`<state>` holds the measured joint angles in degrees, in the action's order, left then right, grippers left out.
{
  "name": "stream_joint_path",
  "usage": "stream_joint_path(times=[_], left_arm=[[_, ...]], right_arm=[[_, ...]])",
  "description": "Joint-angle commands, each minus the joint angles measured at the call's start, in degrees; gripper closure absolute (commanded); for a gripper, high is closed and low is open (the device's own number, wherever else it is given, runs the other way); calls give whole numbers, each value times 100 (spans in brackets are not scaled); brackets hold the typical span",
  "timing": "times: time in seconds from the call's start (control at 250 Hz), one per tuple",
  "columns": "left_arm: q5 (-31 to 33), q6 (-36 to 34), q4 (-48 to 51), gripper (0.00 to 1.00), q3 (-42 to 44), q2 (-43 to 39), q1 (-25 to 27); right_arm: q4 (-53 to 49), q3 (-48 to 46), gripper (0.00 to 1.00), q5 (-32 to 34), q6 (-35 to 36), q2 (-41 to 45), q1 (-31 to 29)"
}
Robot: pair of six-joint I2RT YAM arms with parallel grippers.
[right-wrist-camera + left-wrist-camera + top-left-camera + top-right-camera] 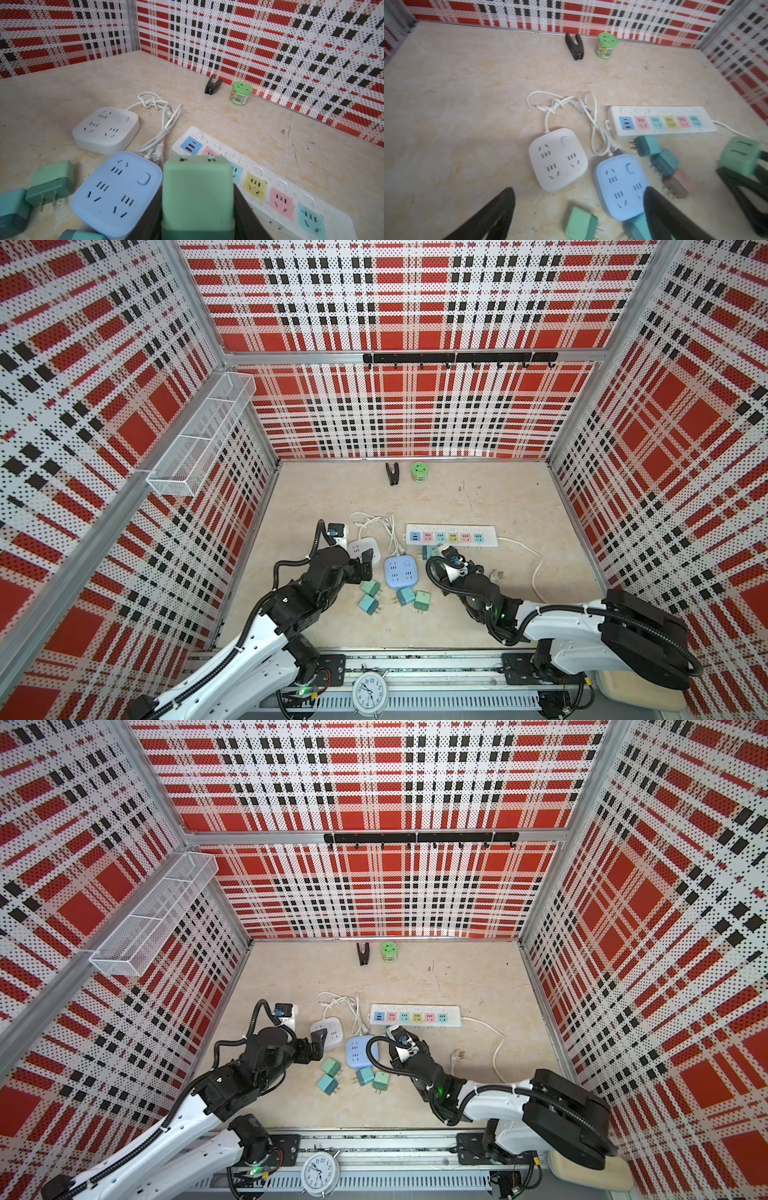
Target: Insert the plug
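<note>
Right fingers (246, 214) clamp the green plug (197, 193) near the power strip (276, 199); left fingers (492, 214) gape wide, wrist raised.

We see walls (415, 414) in red, white and black plaid, dotted all over, and a beige marbled table (478, 497). The white socket block (557, 159) sits by the blue socket block (618, 185). The white power strip (660, 121) has blue, pink, teal and yellow panels. The plug (197, 191) is mint green, the loose plugs (369, 605) teal and green, the tub (419, 471) green, the clip (392, 475) black.
</note>
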<state>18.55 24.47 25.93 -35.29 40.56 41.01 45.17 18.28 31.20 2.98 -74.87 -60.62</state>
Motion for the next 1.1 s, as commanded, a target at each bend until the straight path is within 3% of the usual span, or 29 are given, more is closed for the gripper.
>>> stream_joint_path(times=[0.0, 0.36, 1.097], left_arm=[[-378, -8, -63, 10, -177, 78, 329], [-185, -300, -696, 11, -527, 524, 1551], [-505, -600, -1398, 14, -1248, 1947, 2200]], right_arm=[[925, -79, 98, -593, 420, -26, 12], [1159, -176, 100, -1042, 734, 146, 12], [749, -396, 100, -1752, 1033, 1174, 2]])
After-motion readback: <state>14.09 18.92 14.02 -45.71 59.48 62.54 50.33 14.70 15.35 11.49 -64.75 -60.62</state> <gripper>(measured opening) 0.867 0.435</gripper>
